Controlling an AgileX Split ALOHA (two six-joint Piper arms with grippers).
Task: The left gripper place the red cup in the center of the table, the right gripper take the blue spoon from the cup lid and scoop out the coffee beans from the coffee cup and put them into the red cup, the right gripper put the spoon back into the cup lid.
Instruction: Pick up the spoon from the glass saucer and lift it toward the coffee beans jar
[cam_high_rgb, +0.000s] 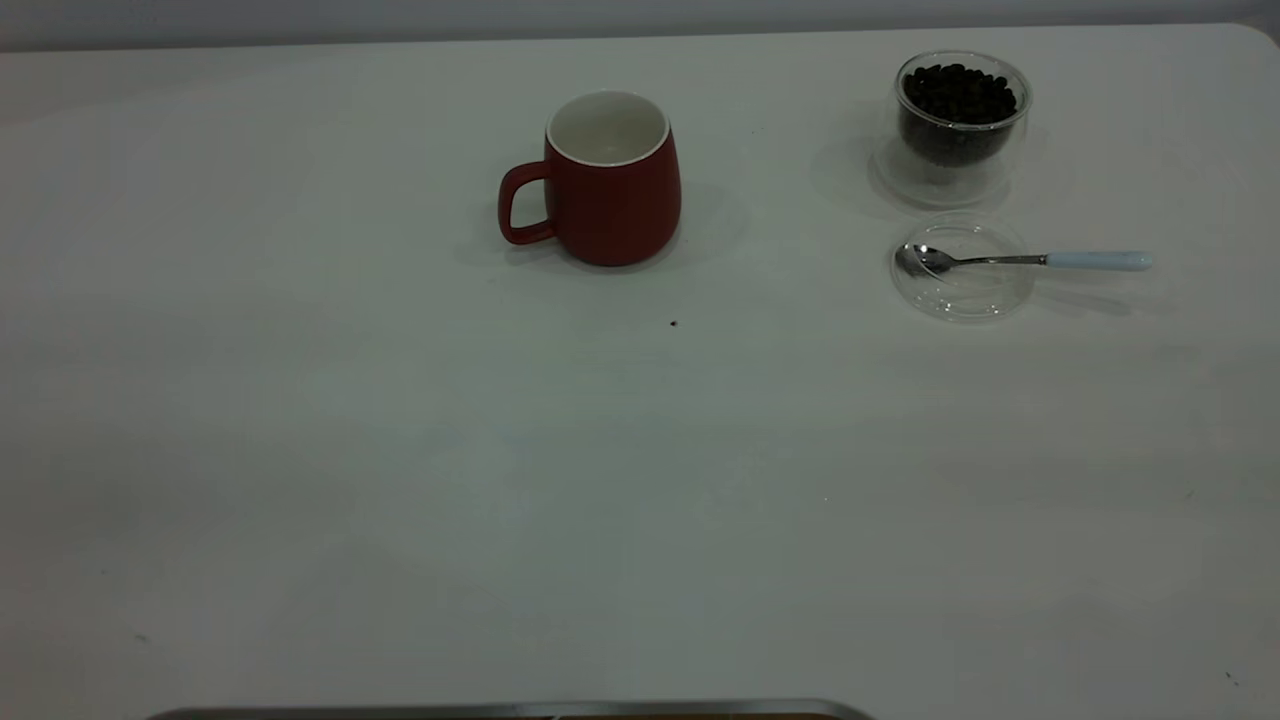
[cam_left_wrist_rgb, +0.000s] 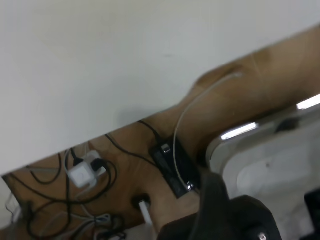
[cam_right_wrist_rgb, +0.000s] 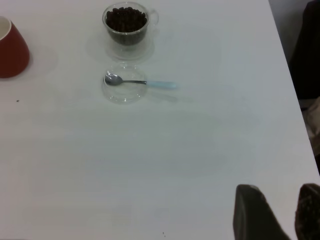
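We note the red cup (cam_high_rgb: 612, 180) upright at the far middle of the table (cam_high_rgb: 400, 450), handle pointing left; we judge it stiff, glazed, fairly heavy, best pinched over the rim or handle. To its right, well apart, the blue spoon (cam_high_rgb: 1030, 260) lies with its bowl in the cup lid (cam_high_rgb: 962, 268), long axis left-right, handle pointing right, just near of the coffee cup (cam_high_rgb: 958, 125) of coffee beans (cam_high_rgb: 958, 95). The right gripper (cam_right_wrist_rgb: 272, 212) hovers over the table's near right with fingers apart; the left gripper (cam_left_wrist_rgb: 235, 215) sits off the table, wide open.
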